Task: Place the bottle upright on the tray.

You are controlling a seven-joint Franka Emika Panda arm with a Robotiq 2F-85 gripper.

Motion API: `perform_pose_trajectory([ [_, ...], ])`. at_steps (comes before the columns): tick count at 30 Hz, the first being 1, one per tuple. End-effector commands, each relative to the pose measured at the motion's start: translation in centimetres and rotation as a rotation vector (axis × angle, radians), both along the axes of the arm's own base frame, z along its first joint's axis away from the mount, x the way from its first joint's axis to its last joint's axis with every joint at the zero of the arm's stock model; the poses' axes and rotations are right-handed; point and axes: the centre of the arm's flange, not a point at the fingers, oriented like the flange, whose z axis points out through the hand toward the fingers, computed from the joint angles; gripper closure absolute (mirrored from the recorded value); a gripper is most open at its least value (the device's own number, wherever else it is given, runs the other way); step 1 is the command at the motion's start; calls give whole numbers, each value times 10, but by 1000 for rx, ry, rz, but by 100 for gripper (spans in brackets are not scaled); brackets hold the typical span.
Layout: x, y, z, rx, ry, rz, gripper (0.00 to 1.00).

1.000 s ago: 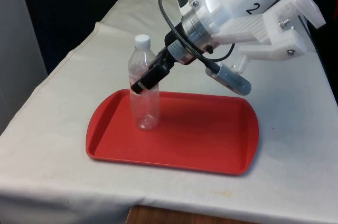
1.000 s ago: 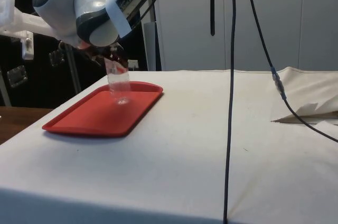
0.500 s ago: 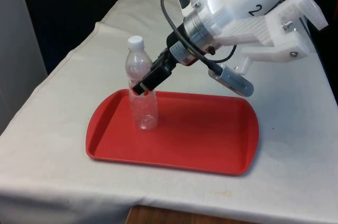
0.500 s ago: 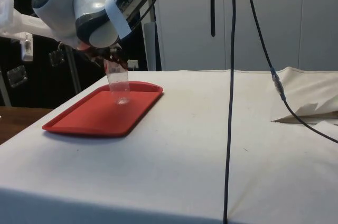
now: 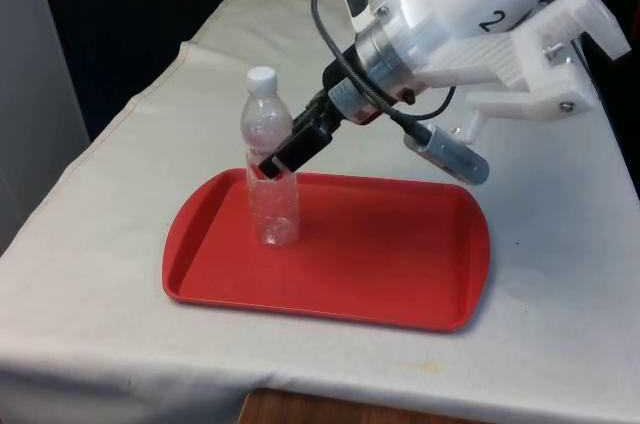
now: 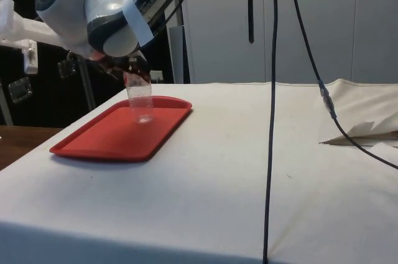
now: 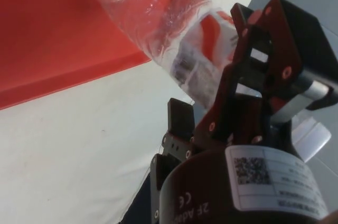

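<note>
Standing bottle: a clear plastic bottle with a white screw cap [image 5: 270, 159] rests base-down on the tray, close to upright with a slight lean toward the front view's left.
Bottle's place: near the tray's far edge, toward its far corner on the front view's left; in the side view [image 6: 140, 101] its see-through body rises just below the arm's wrist.
Tray: a flat red plastic tray with rounded corners and a low raised rim [image 5: 400, 259] lies on the table, nearer the front edge than the far one.
Gripper: the black two-finger gripper [image 5: 268, 166] reaches in slantwise from the front view's right and meets the bottle at its middle, just below the shoulder.
Grip: open around the bottle, one finger [image 7: 181, 121] on each side of the body, as the wrist view [image 7: 211, 94] shows, with the printed label between them.
Table: covered by a white cloth [image 5: 120, 244] with the tray on top; a dark cable [image 6: 271, 121] hangs down in the side view.
</note>
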Motion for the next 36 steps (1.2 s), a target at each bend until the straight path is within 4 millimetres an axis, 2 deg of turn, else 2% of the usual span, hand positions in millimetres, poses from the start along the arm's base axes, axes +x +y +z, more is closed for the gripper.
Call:
perform_pose_trajectory([
  [1, 0, 3, 1, 1, -3, -1, 0],
  [13, 2, 20, 17, -3, 1, -10, 0],
  [14, 2, 18, 13, -8, 5, -11, 0],
  [23, 4, 30, 35, -6, 5, -19, 0],
  [24, 4, 29, 32, -11, 7, -22, 0],
  [29, 6, 32, 49, -3, 4, -25, 0],
  [32, 6, 32, 55, 1, 1, -27, 0],
  [33, 6, 32, 52, -12, 3, -29, 0],
  [36, 6, 33, 61, 6, -3, -27, 0],
])
